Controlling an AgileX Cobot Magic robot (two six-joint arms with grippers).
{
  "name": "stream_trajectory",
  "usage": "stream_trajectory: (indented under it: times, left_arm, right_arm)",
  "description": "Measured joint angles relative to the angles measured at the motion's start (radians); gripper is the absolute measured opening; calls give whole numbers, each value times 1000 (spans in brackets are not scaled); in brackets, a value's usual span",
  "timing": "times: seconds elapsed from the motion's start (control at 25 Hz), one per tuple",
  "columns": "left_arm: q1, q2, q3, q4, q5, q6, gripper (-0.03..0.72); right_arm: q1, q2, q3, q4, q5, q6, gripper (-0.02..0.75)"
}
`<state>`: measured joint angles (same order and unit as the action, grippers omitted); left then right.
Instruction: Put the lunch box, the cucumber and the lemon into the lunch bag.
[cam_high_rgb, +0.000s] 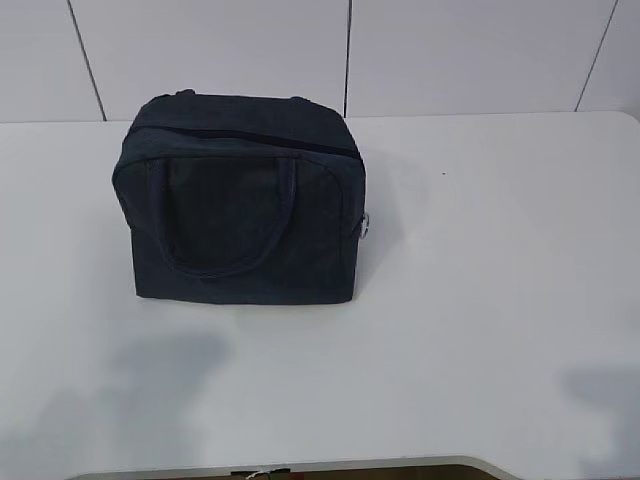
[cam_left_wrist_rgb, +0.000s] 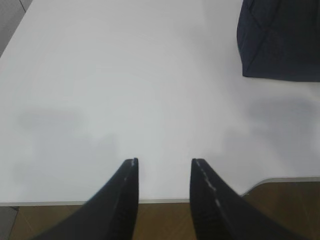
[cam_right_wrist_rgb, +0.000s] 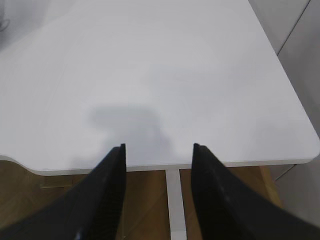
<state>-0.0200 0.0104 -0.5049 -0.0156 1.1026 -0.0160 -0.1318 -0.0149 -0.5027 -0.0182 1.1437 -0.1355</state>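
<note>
You have the lunch bag (cam_high_rgb: 240, 200) standing upright on the white table (cam_high_rgb: 480, 300), toward the back and left of the middle in the exterior view. Its top zipper (cam_high_rgb: 270, 140) runs across the top and looks closed, and one loop handle (cam_high_rgb: 230, 215) lies flat against the front face. A small metal ring (cam_high_rgb: 367, 225) shows at the bag's right side.

Your left gripper (cam_left_wrist_rgb: 163, 162) hangs over the near edge of the table, its two dark fingers (cam_left_wrist_rgb: 127, 195) apart with nothing between them; a corner of the bag sits well off to its upper right.

Your right gripper (cam_right_wrist_rgb: 158, 147) hangs over the near right part of the table, fingers (cam_right_wrist_rgb: 112, 185) apart and holding nothing.

You cannot see the lunch box, cucumber or lemon in any view.
</note>
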Motion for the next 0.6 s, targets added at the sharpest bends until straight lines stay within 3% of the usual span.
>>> stream_trajectory:
  times: [0.6]
  left_arm:
    - [0, 0, 0, 0, 0, 0, 242]
  right_arm:
    - [0, 0, 0, 0, 0, 0, 354]
